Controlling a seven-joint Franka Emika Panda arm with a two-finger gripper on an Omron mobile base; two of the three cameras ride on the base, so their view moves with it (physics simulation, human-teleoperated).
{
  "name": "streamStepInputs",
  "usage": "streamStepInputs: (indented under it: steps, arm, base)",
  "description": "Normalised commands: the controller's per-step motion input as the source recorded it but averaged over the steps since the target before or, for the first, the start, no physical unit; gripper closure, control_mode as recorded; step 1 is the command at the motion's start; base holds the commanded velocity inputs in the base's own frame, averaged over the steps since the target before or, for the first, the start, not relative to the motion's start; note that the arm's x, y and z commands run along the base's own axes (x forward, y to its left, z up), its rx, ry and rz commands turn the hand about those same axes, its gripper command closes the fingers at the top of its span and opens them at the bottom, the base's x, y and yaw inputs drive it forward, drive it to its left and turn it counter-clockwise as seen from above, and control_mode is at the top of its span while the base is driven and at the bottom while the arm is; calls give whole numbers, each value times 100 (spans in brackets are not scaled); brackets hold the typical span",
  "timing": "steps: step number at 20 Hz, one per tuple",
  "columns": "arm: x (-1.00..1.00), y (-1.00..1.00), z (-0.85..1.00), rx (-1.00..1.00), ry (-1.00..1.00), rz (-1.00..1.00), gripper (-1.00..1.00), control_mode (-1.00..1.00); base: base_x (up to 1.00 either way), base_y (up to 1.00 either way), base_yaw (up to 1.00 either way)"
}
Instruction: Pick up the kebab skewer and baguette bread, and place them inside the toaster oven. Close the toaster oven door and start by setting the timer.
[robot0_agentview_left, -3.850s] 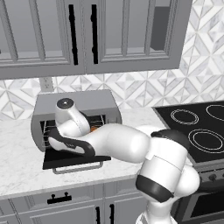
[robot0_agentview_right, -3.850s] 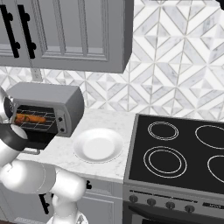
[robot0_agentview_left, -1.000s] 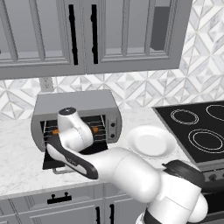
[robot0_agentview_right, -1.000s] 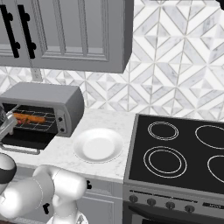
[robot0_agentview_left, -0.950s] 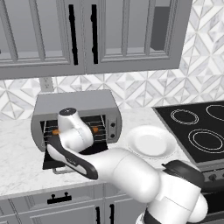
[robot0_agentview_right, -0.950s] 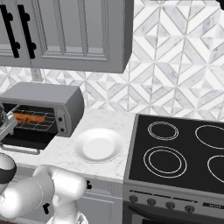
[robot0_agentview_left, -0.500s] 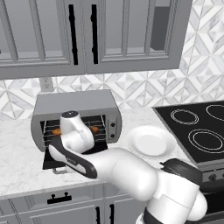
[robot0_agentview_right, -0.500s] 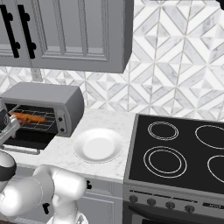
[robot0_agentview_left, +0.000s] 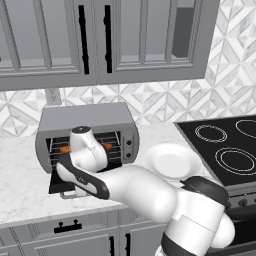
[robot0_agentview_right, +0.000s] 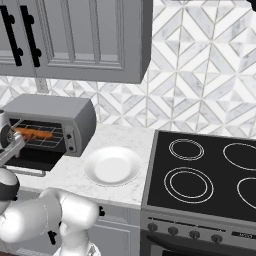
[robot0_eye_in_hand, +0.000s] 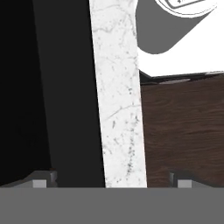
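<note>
Right base view, baguette bread (robot0_agentview_right: 34, 133) on toaster oven (robot0_agentview_right: 75, 117) rack; hand view, gripper (robot0_eye_in_hand: 111, 179) spread wide, empty, over marble counter (robot0_eye_in_hand: 118, 100) edge

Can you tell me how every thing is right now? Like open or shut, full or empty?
Boxy grey metal toaster oven: orange-brown food lying on its wire rack.
Dark-glass drop-down oven door: open, folded down.
Round white plate: empty.
Black stovetop: bare, no pots.
Grey upper cabinets: shut.
Two-finger gripper: jaws open wide, holding nothing.
</note>
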Motion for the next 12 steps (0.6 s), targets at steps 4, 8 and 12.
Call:
streamStepInputs:
  steps: [4, 8, 12]
  arm:
    - [21, 0, 0, 0, 0, -2, -100, -100]
    - [40, 0, 0, 0, 0, 0, -100, -100]
    - [50, 0, 0, 0, 0, 0, -100, -100]
  base:
    - [0, 0, 0]
    - [0, 0, 0]
    - [0, 0, 0]
